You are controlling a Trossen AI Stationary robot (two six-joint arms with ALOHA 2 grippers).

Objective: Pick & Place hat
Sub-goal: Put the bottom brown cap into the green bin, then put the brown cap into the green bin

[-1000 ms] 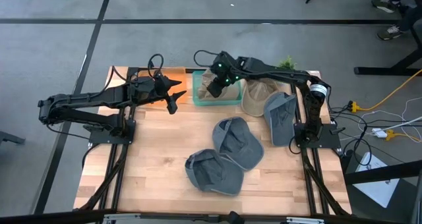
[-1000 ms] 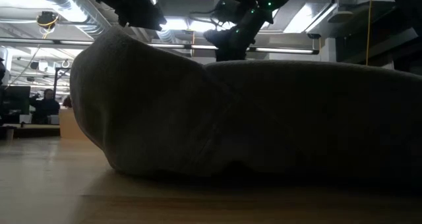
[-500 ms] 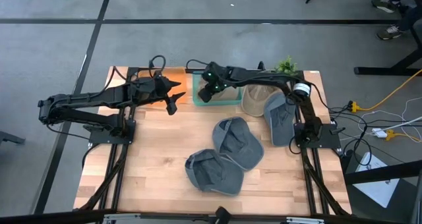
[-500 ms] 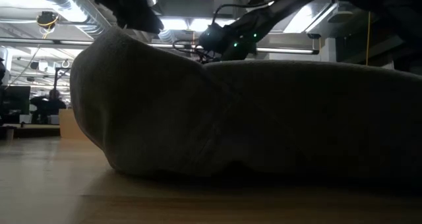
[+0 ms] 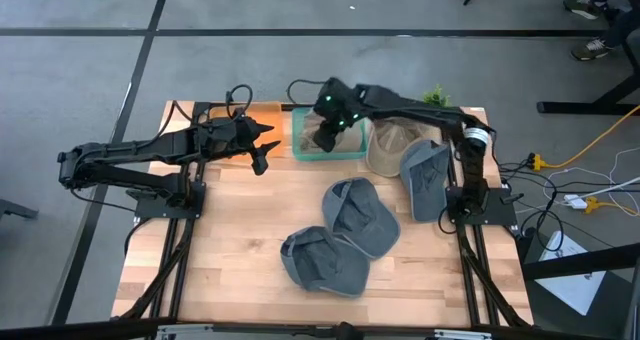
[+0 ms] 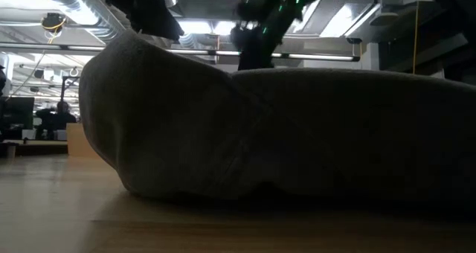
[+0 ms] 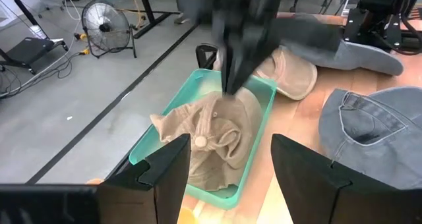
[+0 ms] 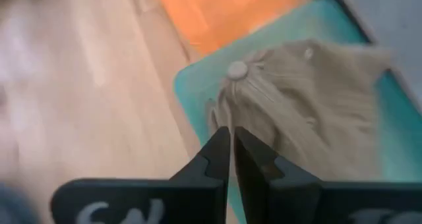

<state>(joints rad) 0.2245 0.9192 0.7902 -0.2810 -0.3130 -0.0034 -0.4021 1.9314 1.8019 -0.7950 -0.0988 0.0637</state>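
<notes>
A tan hat (image 5: 322, 138) lies crumpled in the teal bin (image 5: 300, 148) at the table's far edge. Its top button (image 8: 237, 70) faces up. My right gripper (image 5: 326, 130) hangs over the bin, pointing steeply down, shut on nothing, well above the hat. My left gripper (image 5: 261, 150) stands open left of the bin, above the table, its fingers (image 7: 168, 174) aimed at the bin and touching nothing. In the left wrist view the right gripper (image 7: 231, 92) shows as a dark blur over the hat (image 7: 211, 145). My right gripper holds nothing between its two closed fingertips. The fingers come from above, slanting down. The folds lie below the fingertips with the rest of the hat in the bin.
A second tan hat (image 5: 392, 145) and a grey hat (image 5: 425, 180) lie right of the bin. Two more grey hats (image 5: 360, 215) (image 5: 320, 262) lie mid-table; one fills the low view (image 6: 260, 134). An orange patch (image 5: 265, 115) and a small plant (image 5: 435, 98) lie at the far edge.
My right gripper reached toward the bin's left end and then drew back over the bin's middle, rolling a little and staying shut. The tan hat has stayed in the bin.
</notes>
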